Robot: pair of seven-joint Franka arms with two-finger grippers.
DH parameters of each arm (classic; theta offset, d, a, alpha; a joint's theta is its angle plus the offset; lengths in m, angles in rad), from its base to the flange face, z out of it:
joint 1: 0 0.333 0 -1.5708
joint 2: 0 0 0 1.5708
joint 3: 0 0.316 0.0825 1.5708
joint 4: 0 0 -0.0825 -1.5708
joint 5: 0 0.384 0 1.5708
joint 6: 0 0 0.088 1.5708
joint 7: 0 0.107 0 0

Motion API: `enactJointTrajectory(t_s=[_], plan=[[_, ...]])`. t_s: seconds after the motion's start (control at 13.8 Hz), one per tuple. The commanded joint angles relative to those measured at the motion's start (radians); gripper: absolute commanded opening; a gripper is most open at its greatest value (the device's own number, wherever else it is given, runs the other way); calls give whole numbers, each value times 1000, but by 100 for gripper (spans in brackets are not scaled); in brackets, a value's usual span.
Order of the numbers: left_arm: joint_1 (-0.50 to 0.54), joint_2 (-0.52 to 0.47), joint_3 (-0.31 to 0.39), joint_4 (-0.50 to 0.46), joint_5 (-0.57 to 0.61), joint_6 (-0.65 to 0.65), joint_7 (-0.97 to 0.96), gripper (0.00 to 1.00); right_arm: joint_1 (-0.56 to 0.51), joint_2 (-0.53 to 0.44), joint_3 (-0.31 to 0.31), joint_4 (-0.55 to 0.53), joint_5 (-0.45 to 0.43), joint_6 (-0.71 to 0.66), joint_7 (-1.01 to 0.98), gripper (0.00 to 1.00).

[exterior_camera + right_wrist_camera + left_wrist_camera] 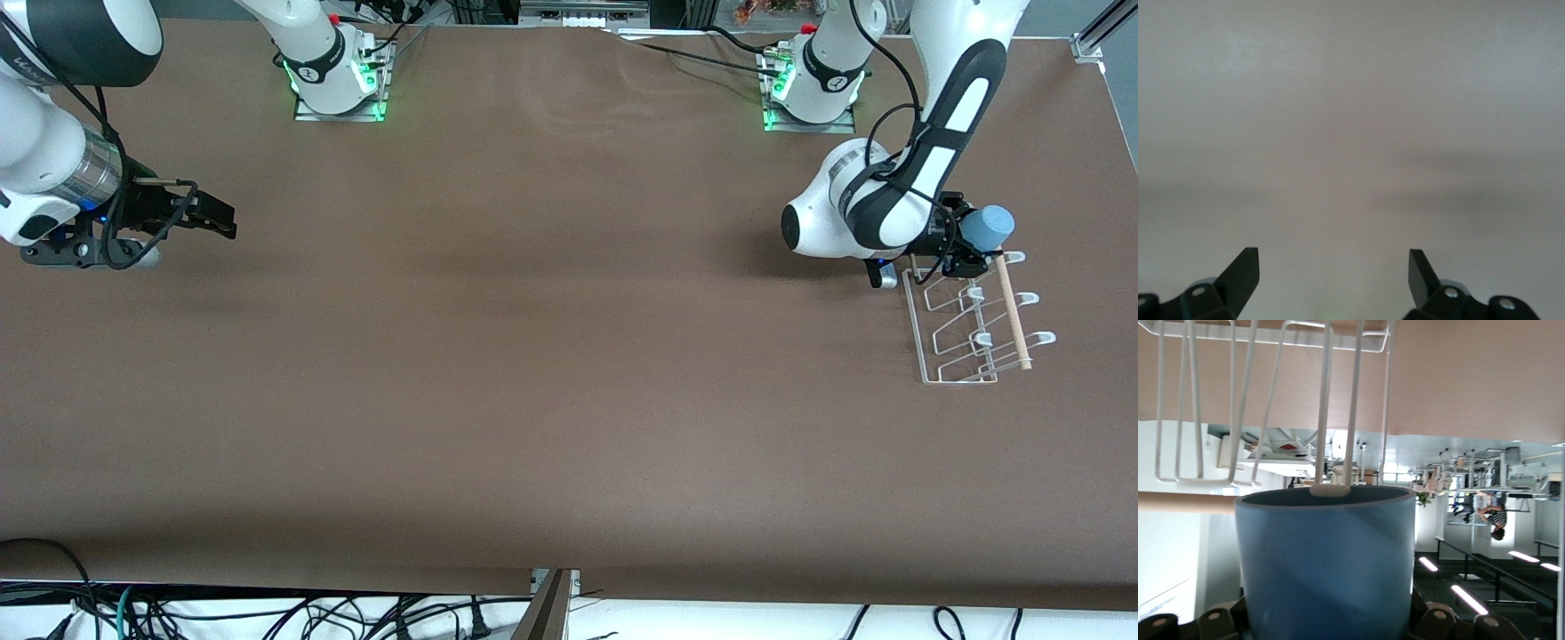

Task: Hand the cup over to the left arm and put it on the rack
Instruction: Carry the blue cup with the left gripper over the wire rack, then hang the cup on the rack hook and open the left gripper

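**While the cup is held at the rack's first hook, seating remains to be done**

Nearest the front camera, the brown table (533, 400) carries nothing but the rack (965, 320), which stands at the left arm's end; it is a clear, white-edged frame with several looped hooks and a thin wooden dowel (1012, 307) across it; every hook that can be seen is bare.

At the rack's end farthest from the front camera, the left gripper (965, 244) is closed on the light blue cup (989, 228), held upside down with its mouth toward the hooks; the left wrist view shows the black fingers (1445, 620) bearing on the cup's wall, and one white hook loop (1338, 407) with its tip at the rim of the cup (1325, 567); whether the tip is just inside the mouth or only level with it cannot be told; what can be seen of the interior shows no contents.

Judgement on the step in hand: the hook should be kept central in the mouth; the cup should advance along the hook's own line, without twist, until it hangs securely; release should follow only then; a skewed approach risks shoving the light rack across the table.

Over the right arm's end of the table, the right gripper (209, 220) waits, its fingers (1245, 273) spread and holding nothing.
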Motion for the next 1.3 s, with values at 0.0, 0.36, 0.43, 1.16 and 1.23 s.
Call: enactJointTrajectory(t_s=[0.0, 0.36, 0.43, 1.16, 1.23], plan=[[12, 4, -6, -30, 60, 7, -30, 0, -1, 16, 2, 64, -32, -21, -75, 99], [12, 32, -6, -36, 82, 9, -50, 0, 5, 56, 4, 142, -28, -24, -75, 99], [14, 48, -6, -39, 108, 12, -56, 0, 7, 56, 4, 142, -26, -24, -75, 99], [22, 105, -8, -79, 191, 10, -182, 100, 7, 56, 4, 142, -22, -24, -75, 99], [22, 101, -8, -78, 191, 10, -182, 100, 7, 56, 4, 142, -22, -24, -75, 99]])
